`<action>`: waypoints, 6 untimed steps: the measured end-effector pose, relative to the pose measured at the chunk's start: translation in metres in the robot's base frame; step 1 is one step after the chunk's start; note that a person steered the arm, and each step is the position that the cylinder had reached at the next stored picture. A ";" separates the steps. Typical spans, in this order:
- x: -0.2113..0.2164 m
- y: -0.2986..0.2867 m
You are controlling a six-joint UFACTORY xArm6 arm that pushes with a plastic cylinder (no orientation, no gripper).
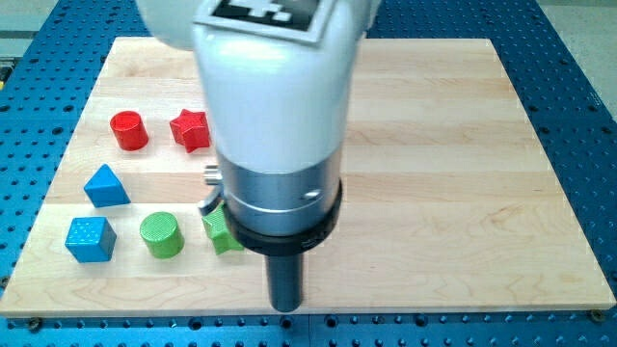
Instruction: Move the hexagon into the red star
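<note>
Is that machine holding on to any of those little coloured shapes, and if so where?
Nothing is held: the arm has only a rod for pushing. My tip rests on the board, below and right of a green block, partly hidden by the arm.

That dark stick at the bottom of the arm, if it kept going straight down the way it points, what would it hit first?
Just the wooden board. My tip points straight down near the board's bottom edge with no block beneath it. The green hexagon lies to the view's upper left, though its exact distance is unclear.

The arm descends vertically from the view's top; my tip stands at the board's bottom edge, near mid-width.
</note>
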State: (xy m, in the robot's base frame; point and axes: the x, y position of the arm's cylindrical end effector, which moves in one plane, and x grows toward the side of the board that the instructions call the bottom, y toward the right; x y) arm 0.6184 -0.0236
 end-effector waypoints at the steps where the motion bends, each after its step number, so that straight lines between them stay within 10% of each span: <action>1: 0.001 -0.001; 4: 0.000 -0.025; 6: -0.098 -0.028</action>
